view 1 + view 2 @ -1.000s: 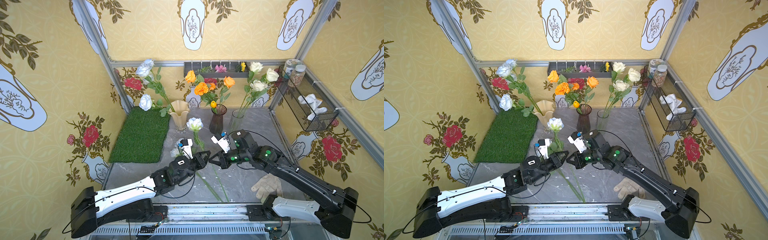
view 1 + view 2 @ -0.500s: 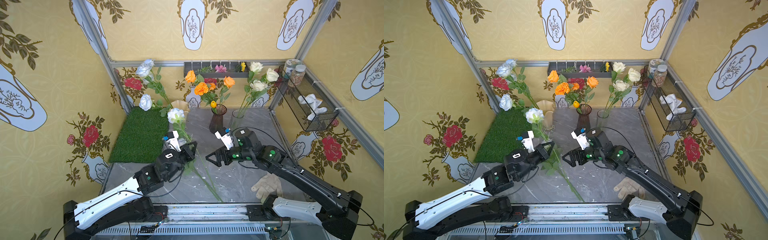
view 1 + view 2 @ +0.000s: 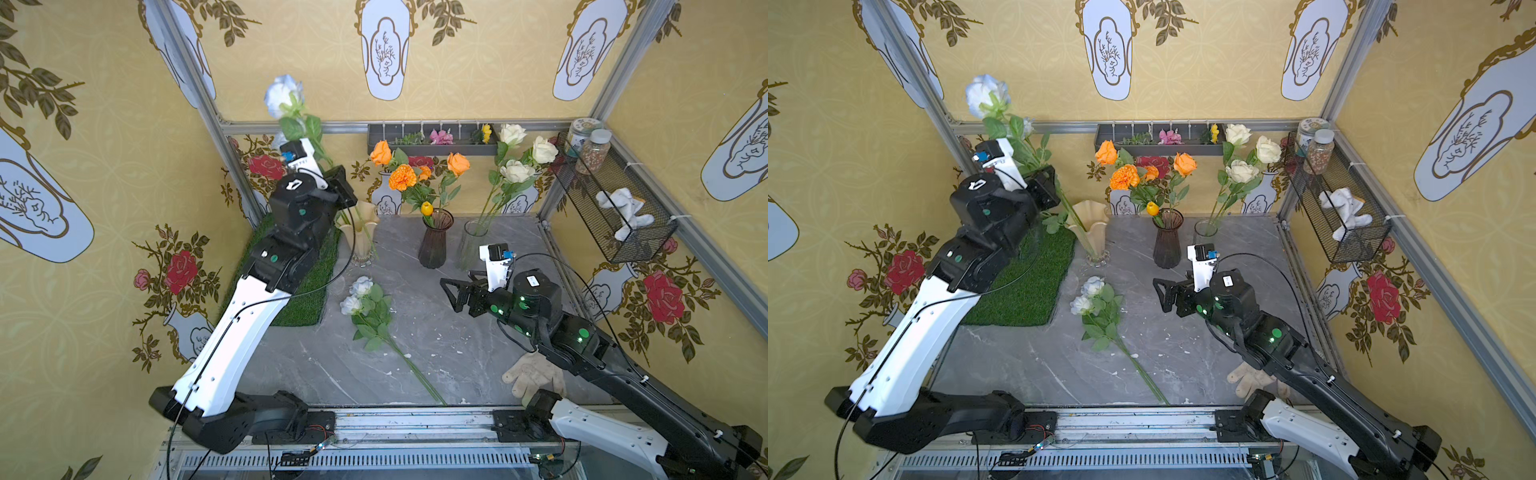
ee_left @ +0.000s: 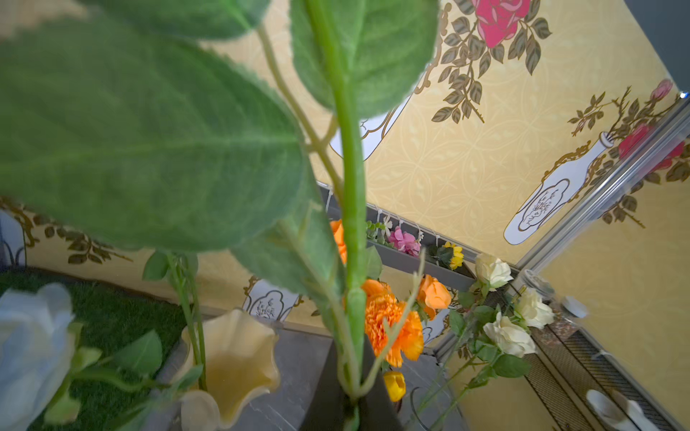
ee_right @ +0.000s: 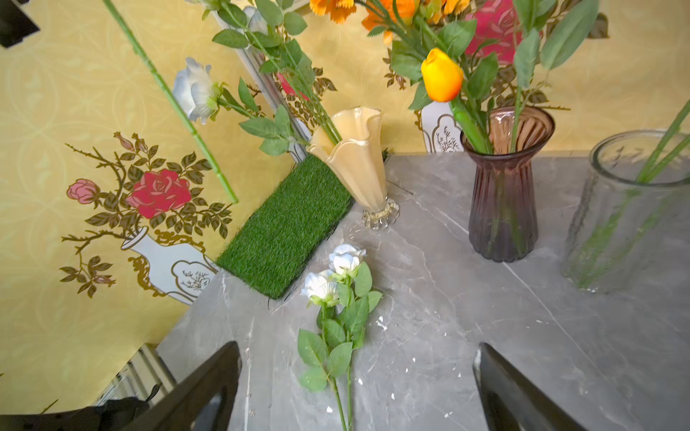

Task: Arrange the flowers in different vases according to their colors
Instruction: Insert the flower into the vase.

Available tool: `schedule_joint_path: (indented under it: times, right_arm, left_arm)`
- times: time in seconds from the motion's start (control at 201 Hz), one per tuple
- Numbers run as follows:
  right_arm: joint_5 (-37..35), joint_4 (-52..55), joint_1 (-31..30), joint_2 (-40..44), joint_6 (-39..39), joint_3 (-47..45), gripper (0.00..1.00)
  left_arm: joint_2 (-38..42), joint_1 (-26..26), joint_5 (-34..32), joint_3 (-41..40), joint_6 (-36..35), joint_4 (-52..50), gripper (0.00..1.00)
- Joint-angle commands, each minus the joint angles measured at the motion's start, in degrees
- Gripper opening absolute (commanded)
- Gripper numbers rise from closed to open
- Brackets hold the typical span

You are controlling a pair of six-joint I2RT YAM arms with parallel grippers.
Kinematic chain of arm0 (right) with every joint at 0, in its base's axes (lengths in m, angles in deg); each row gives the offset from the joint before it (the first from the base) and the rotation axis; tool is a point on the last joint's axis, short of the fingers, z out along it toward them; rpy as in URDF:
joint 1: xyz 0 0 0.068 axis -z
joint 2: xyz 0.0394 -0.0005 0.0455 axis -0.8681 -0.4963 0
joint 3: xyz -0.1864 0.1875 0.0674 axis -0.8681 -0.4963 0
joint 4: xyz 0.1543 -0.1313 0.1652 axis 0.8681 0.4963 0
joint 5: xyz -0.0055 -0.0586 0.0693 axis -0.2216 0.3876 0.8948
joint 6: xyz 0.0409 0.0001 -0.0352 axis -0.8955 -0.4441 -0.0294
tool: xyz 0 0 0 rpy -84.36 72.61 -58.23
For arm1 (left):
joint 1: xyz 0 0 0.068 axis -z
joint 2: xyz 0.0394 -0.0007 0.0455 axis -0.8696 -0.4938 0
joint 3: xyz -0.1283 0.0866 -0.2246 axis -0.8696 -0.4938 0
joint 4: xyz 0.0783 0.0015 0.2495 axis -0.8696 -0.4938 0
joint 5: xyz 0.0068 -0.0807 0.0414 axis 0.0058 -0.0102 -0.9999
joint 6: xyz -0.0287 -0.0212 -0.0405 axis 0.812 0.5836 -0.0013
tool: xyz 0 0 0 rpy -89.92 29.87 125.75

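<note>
On grey tabletop [image 3: 415, 361], three vases [image 3: 360, 237] [image 3: 434, 245] [image 3: 471, 245], two loose pale roses [image 3: 362, 286] [image 3: 350, 305].

Light is bright and even in both top views; shadows on my grey surface [image 3: 324, 365] are faint, and walls bend toward the frame edges. In my left wrist view, the flower [image 4: 351, 186] against the lens is soft and a pale rose [image 4: 33, 347] is out of focus. My right wrist view is sharp.
</note>
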Motion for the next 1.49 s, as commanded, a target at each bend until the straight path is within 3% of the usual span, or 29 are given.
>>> schedule_joint_path:
  times: [0.0, 0.1, 0.174, 0.354, 0.657, 0.857, 1.056, 1.185, 1.24, 1.295, 1.4, 1.489]
  right_arm:
    - [-3.79, -4.62, 0.01, -1.26, 2.75, 1.35, 0.97]
    - [-4.32, -4.31, 0.05, -2.57, 4.03, 2.60, 0.97]
    - [-4.31, -4.69, 0.06, -3.17, 4.96, 3.10, 0.97]
    - [-4.73, -5.59, 0.24, -4.89, 7.47, 3.65, 0.97]
    - [-2.78, -7.37, 1.09, -6.51, 7.50, 2.30, 0.97]
    - [-2.12, -7.20, 2.01, -6.44, 7.97, 2.21, 0.97]
    - [-1.26, -6.37, 2.43, -4.31, 7.86, 1.47, 0.97]
    - [-1.67, -5.10, 2.40, -2.93, 8.20, 2.10, 0.97]
    - [-1.64, -4.93, 2.47, -2.46, 8.62, 2.17, 0.97]
    - [-1.75, -4.28, 2.53, -2.15, 8.67, 2.54, 0.97]
    - [-1.53, -2.78, 2.52, -1.99, 8.64, 3.54, 0.97]
    - [-1.20, -1.65, 2.50, -1.58, 8.35, 4.36, 0.97]
  left_arm:
    - [-7.82, -0.57, -4.42, 7.91, -15.57, 3.18, 0.00]
    - [-15.75, -1.05, -6.92, 14.61, -23.37, 7.47, 0.00]
    - [-19.26, -2.29, -6.73, 16.54, -25.48, 12.22, 0.00]
    - [-24.90, -9.35, 0.92, 17.59, -18.19, 17.49, 0.00]
    - [-32.23, -12.27, 8.86, 19.24, -8.97, 19.06, 0.00]
    - [-32.07, -11.95, 7.40, 15.02, -4.69, 18.76, 0.00]
    - [-30.01, -8.77, 1.55, 7.61, -7.82, 22.46, 0.00]
    - [-28.32, -8.15, -0.32, 4.79, -7.75, 22.72, 0.19]
    - [-27.76, -8.01, -0.81, 4.29, -7.62, 22.57, 0.39]
    - [-27.12, -7.83, -0.56, 4.03, -7.38, 22.17, 0.53]
    - [-26.40, -7.44, -0.58, 4.92, -6.10, 20.29, 0.99]
    - [-25.97, -7.36, 0.35, 7.12, -4.03, 16.76, 1.00]
